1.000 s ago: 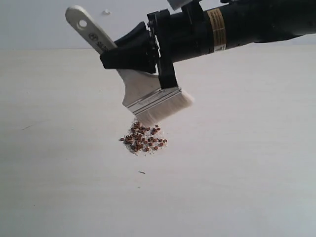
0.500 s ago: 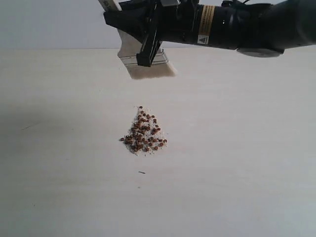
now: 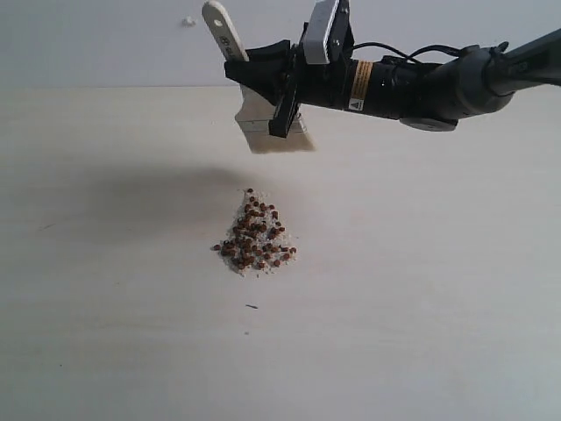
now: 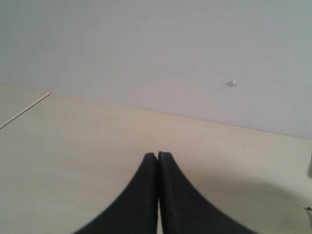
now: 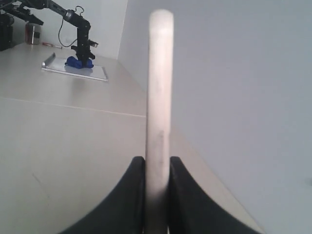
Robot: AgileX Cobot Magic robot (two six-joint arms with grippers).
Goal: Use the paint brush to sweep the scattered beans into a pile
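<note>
The exterior view is showing what the left wrist camera is only just catching at its edge: the tiny round reddish-brown beans (image 3: 263, 230), mixed with whitish crumbs, are lying gathered in one compact pile (image 3: 255, 237) on the pale wooden table (image 3: 438, 307). A lone dark speck (image 3: 252, 306) is sitting just apart on the near side. The flat wide paint brush with whitish bristles, silver ferrule and pale wooden handle (image 3: 261, 130) is hanging bristles-down, raised off the surface on the wall side of the pile.

The right wrist view is giving only the handle (image 5: 160, 97) edge-on, rising between the black jaws of the right gripper (image 5: 157, 163), which are clamping it from both sides. Far off, it is also catching another dark robot arm (image 5: 78, 29) over a white tray (image 5: 97, 73).

The left wrist view is showing the left gripper (image 4: 157, 158) with its jaws pressed together tip to tip above the table near the wall.

The right arm (image 3: 421, 83) is reaching in from the right, stretched nearly level, its gripper (image 3: 263, 83) pointing left.
</note>
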